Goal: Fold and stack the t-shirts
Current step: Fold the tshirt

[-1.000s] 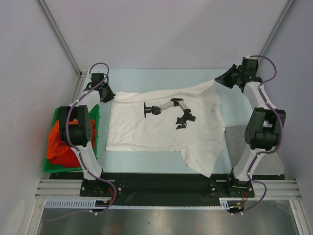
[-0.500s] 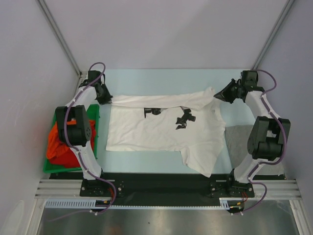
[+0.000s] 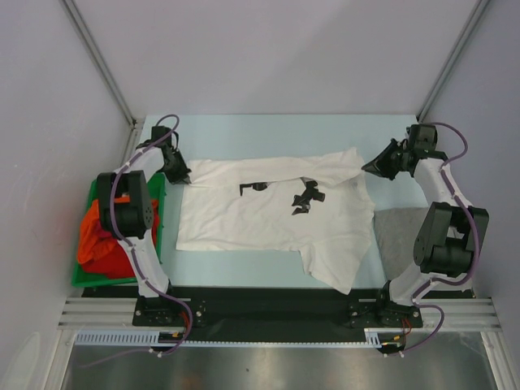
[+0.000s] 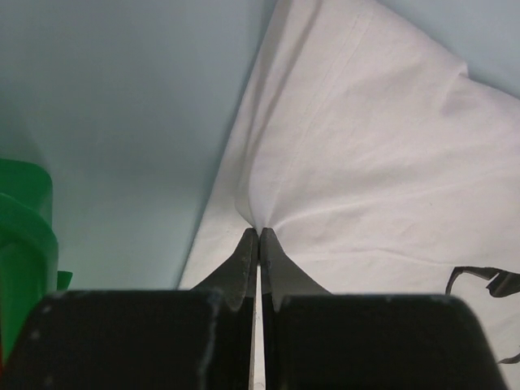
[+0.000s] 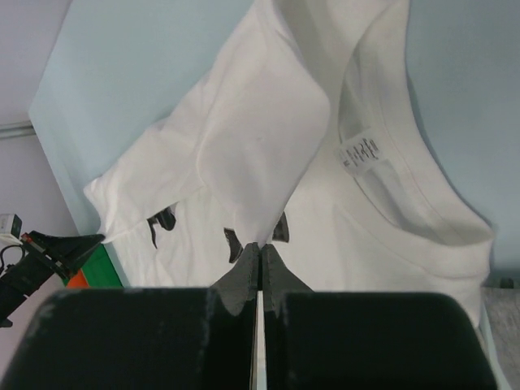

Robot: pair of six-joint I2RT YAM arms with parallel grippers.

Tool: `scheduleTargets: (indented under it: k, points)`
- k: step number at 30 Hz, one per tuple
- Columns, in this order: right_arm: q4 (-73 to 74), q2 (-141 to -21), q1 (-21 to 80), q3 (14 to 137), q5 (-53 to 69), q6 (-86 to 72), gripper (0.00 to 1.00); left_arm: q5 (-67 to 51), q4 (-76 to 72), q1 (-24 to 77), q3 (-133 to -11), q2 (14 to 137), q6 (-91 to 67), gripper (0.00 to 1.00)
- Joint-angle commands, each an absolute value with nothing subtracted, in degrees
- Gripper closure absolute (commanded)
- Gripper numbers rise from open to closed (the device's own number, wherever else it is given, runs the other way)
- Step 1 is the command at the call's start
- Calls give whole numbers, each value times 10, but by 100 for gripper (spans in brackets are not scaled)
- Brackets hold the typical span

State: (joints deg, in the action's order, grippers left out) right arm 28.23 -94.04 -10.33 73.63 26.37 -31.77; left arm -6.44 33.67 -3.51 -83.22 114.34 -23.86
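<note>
A white t-shirt with a black print lies spread on the pale table, its far edge folded toward the front. My left gripper is shut on the fold's left corner, the cloth pinched at its tips. At the right, my right gripper is shut on the shirt's far right corner, fabric bunched between its tips. The neck label shows in the right wrist view. A grey t-shirt lies flat at the right. Orange and dark red t-shirts sit bunched in the green bin.
The green bin stands at the table's left edge beside the left arm. Grey walls and metal frame posts enclose the table on three sides. A black rail carries both arm bases at the front.
Both grippers have come toward the front and down with the white shirt's far edge, folding it over the print; the long black part of the print is now partly covered.
</note>
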Motion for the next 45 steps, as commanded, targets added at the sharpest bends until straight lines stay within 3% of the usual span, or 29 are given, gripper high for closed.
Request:
scheduleTargets:
  k: [1, 22, 31, 45]
  points:
    - [293, -917, -106, 720, 266, -305, 100, -68, 337, -39, -847, 1152, -229, 100]
    - [308, -872, -112, 673, 251, -298, 100, -31, 361, -46, -885, 1175, -199, 100]
    - [286, -829, -102, 599, 239, -325, 100, -27, 366, -49, -882, 1185, -197, 100]
    - [267, -843, -90, 568, 228, -331, 100, -22, 368, -50, -891, 1191, -198, 100]
